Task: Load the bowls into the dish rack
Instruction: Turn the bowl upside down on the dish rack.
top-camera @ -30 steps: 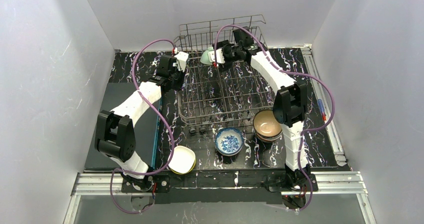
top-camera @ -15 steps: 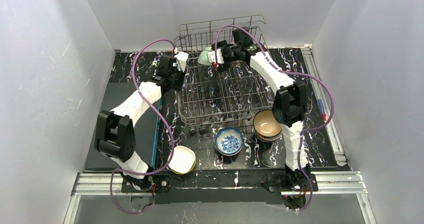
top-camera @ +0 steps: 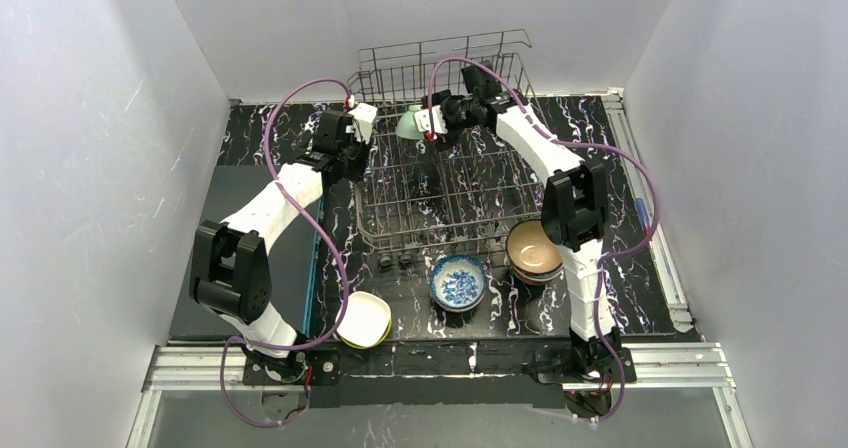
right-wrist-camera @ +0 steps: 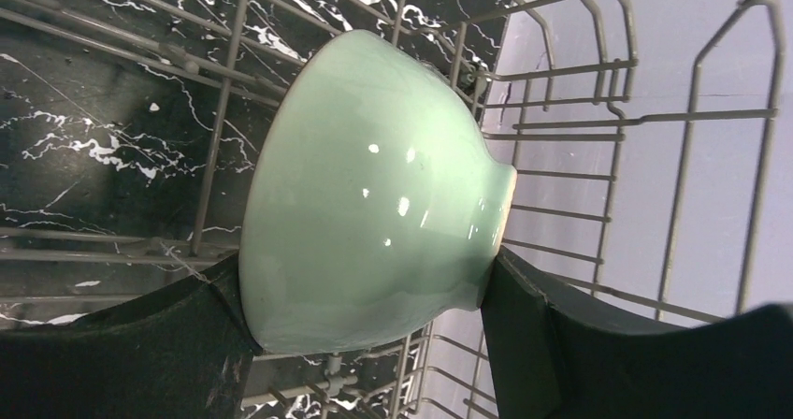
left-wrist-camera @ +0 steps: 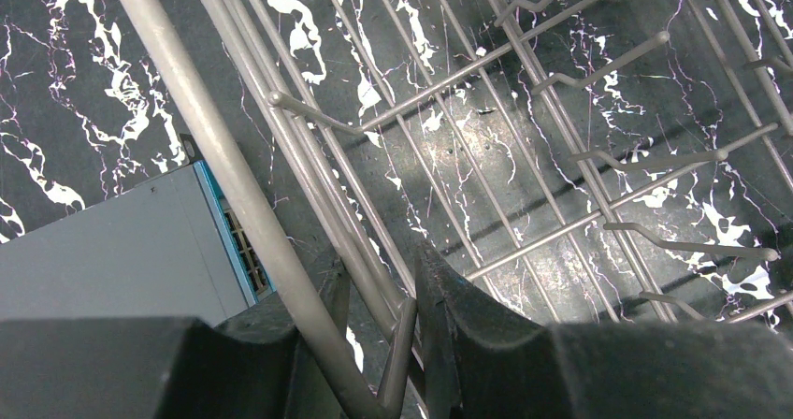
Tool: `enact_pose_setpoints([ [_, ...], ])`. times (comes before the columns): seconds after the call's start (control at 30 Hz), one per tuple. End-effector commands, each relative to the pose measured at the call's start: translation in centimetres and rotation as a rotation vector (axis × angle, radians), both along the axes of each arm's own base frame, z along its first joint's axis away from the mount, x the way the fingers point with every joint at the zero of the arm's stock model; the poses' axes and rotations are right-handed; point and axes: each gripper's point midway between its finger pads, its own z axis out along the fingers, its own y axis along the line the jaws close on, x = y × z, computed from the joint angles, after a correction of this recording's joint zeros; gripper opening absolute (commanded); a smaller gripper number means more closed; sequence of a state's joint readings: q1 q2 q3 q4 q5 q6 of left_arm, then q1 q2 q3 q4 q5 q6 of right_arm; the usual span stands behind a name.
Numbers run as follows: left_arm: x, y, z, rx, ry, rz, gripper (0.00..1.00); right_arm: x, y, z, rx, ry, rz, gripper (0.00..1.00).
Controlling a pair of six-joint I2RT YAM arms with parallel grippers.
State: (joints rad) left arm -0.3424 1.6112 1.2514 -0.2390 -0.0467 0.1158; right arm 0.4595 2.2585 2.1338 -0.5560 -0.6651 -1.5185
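Note:
The dish rack (top-camera: 450, 193), a grey wire basket with tines, stands mid-table. My right gripper (top-camera: 424, 124) reaches over its far left part, shut on a mint bowl (top-camera: 407, 123) held on its side. In the right wrist view the mint bowl (right-wrist-camera: 374, 195) fills the gap between both fingers (right-wrist-camera: 524, 316), above the rack's wires (right-wrist-camera: 561, 138). My left gripper (top-camera: 350, 158) sits at the rack's left side. Its fingers (left-wrist-camera: 458, 325) are closed around the rim wire (left-wrist-camera: 234, 185). A blue-patterned bowl (top-camera: 458, 282), stacked tan bowls (top-camera: 533, 251) and a white-and-yellow bowl (top-camera: 364, 319) rest in front of the rack.
A dark grey slab with a teal edge (top-camera: 250, 238) lies left of the rack, seen as a grey box (left-wrist-camera: 112, 251) in the left wrist view. White walls close in on three sides. The black marbled tabletop (top-camera: 620, 268) has metal rails at its right and near edges.
My right gripper has shifted the mint bowl slightly left and lower over the rack's far corner. The left arm has not moved.

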Motion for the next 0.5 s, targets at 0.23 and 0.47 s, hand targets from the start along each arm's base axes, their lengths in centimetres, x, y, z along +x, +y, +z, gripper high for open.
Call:
enact_pose_setpoints([
  [0.23,-2.66,-3.62,2.71,0.026,-0.055,-0.277,0.0,0.28,1.57,1.18,0.062,-0.049,0.058,0.01],
  [0.47,-2.64,-3.6,2.82,0.026,-0.056,-0.275,0.0,0.31,1.85,2.1,0.084,-0.085,0.03,0.66],
])
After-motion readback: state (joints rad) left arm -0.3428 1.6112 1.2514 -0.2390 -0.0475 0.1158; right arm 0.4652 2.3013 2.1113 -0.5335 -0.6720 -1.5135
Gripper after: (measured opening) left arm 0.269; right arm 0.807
